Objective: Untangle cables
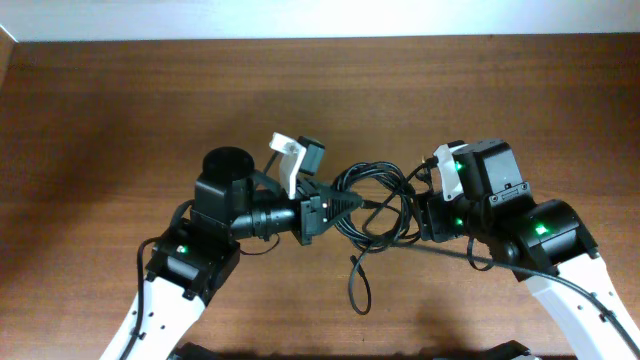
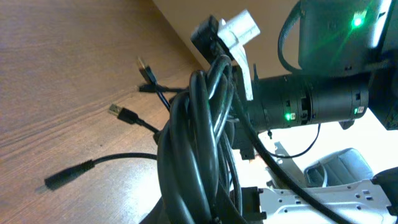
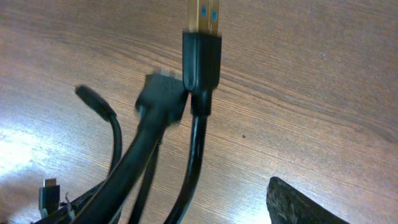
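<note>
While cables point(image 1: 378, 203) hang coiled above table point(image 1: 120, 120) centre, left gripper point(image 1: 343, 204) clamps bundle's 9 o'clock edge, jaws nearly closed. Right gripper point(image 1: 418, 207) at 3 o'clock edge, jaws wide, visible finger point(image 3: 298, 202) apart from plugs. One strand trails toward 6 o'clock.

Left fingers point(image 1: 330, 204) pinched closed, right fingers point(image 3: 298, 205) spread apart, facing each other.
</note>
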`<state>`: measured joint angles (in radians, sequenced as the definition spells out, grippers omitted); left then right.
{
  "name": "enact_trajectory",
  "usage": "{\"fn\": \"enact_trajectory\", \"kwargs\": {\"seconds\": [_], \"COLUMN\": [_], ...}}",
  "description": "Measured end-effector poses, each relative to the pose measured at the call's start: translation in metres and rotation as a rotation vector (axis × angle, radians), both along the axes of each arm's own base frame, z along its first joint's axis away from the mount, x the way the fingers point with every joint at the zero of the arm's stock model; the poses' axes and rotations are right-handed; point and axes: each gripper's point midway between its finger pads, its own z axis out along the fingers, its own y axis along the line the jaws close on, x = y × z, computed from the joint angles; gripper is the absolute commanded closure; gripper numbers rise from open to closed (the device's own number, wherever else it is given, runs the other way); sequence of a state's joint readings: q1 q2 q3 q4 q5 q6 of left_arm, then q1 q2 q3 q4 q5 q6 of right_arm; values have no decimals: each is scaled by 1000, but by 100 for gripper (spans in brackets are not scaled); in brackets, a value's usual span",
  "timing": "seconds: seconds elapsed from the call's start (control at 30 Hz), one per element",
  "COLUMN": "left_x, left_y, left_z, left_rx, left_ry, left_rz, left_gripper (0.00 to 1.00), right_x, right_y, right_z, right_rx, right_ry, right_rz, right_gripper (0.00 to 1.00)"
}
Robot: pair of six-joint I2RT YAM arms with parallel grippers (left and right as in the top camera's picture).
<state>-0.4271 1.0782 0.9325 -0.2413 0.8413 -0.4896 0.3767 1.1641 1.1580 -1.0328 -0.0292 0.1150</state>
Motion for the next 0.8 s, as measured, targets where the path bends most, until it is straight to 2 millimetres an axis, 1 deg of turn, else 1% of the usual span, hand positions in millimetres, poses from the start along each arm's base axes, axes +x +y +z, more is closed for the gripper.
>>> {"fn": "enact_trajectory", "kwargs": {"seconds": [0.07, 0.13, 0.23, 0.37, 0.43, 0.5, 0.57, 0.63, 0.67, 0.73, 0.8], "left_x": [3, 6, 6, 7, 9, 9, 10, 8, 7, 6, 6], "left_y": [4, 8, 9, 9, 10, 10, 10, 12, 12, 13, 13], "left_z": [1, 1, 1, 1, 1, 1, 0, -6, -8, -11, -11], "left_rx": [-4, -8, -10, -9, -6, -5, -1, 15, 23, 40, 42], "left_ry": [1, 3, 4, 3, 0, -1, 4, 22, 22, 11, 3], "left_rz": [10, 17, 18, 21, 30, 34, 38, 38, 35, 30, 28], "left_gripper": [100, 100, 100, 100, 100, 100, 100, 100, 100, 100, 100], "right_x": [0, -2, -8, -17, -21, -23, -26, -28, -29, -33, -36], "right_y": [-1, -3, -9, -23, -30, -32, -34, -31, -26, -9, 4], "right_z": [2, 8, 25, 45, 50, 54, 59, 64, 66, 73, 77], "right_rx": [7, 17, 30, 17, 2, 1, 10, 30, 46, 96, 137], "right_ry": [-5, -25, -88, -175, -197, -215, -237, -252, -263, -282, -291], "right_rz": [-23, -38, -50, -87, -104, -110, -114, -92, -63, 48, 130], "right_gripper": [28, 28, 28, 28, 21, 14, 14, 14, 14, 10, 4]}}
